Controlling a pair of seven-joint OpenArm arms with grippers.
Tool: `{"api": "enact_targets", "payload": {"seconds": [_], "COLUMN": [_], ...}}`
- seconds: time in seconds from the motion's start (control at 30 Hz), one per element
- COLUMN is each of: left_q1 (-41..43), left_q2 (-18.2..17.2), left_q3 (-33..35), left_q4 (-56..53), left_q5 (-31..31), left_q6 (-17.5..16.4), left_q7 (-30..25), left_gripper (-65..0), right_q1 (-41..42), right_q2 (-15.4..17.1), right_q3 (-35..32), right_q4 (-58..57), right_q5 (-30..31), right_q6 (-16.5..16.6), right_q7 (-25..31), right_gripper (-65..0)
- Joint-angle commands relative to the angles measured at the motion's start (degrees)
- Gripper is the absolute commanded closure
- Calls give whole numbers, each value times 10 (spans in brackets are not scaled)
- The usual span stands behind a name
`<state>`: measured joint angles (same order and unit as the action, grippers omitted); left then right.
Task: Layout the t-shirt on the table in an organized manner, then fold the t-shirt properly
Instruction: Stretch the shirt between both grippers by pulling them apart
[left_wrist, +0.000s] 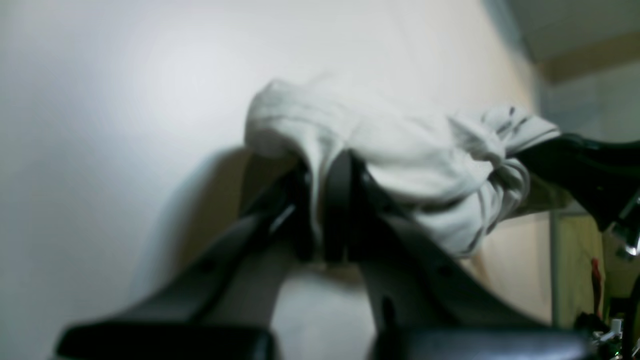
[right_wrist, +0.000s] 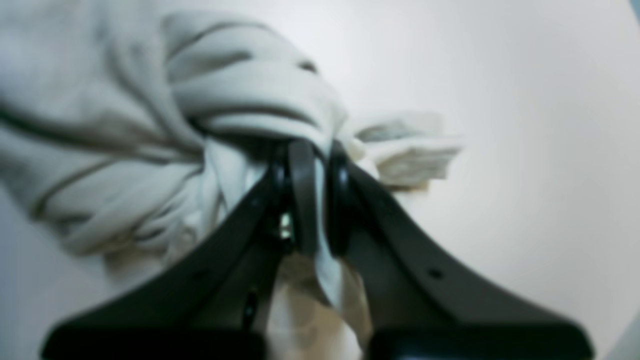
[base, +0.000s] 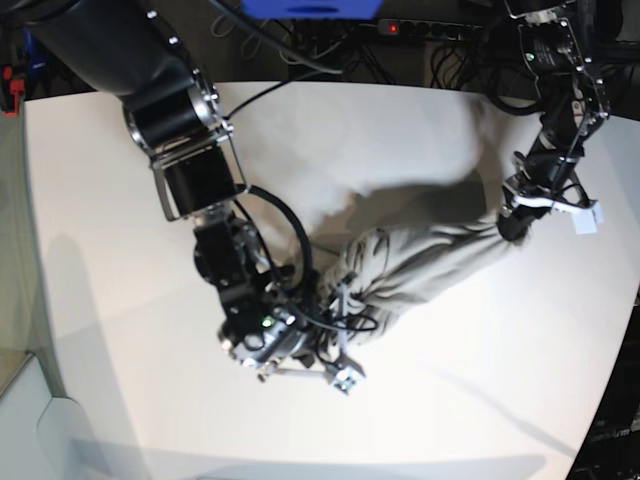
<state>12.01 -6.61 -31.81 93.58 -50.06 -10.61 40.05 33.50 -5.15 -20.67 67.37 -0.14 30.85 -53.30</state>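
I see the t-shirt (base: 430, 265) as soft, matt, wrinkled cloth. My table (base: 100, 250) looks smooth white; gripper fingers (right_wrist: 300, 200) are black plastic.

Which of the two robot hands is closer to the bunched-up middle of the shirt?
Right. The right gripper grips the t-shirt at the bunch; the left gripper holds its far stretched end.
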Motion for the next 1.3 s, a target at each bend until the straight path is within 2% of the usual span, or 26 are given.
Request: {"api": "enact_targets", "payload": {"seconds": [0.0, 0.37, 0.57, 0.7, 1.0, 1.27], "left_q1": [-4, -3, 7, 19, 29, 25], "left_q2": [-6, -5, -4, -4, -4, -4], "left_q3": [-15, -87, -113, -113, -110, -109], "left_q4": [19, 63, 72, 65, 55, -45], "left_q5": [-5, -6, -7, -46, -61, -62], "left_q6": [-3, -3, -3, -3, -3, -3], "left_q7": [-12, -10, -9, -12, -10, -9], "left_gripper": [-4, -4, -4, -4, -4, -5], "right_q1": [28, 49, 69, 82, 54, 3], "right_q2": [9, 55, 60, 59, 45, 27], "right_q3": [13, 108, 178, 217, 221, 220], "right_q4": [21, 69, 75, 75, 76, 76], "right_q5": [-3, -3, -3, -3, -1, 0], "right_q6": [5, 5, 5, 5, 7, 8], "right_q7": [9, -23, -38, -55, -67, -64], "right_gripper": [0, 0, 0, 0, 0, 0]}}
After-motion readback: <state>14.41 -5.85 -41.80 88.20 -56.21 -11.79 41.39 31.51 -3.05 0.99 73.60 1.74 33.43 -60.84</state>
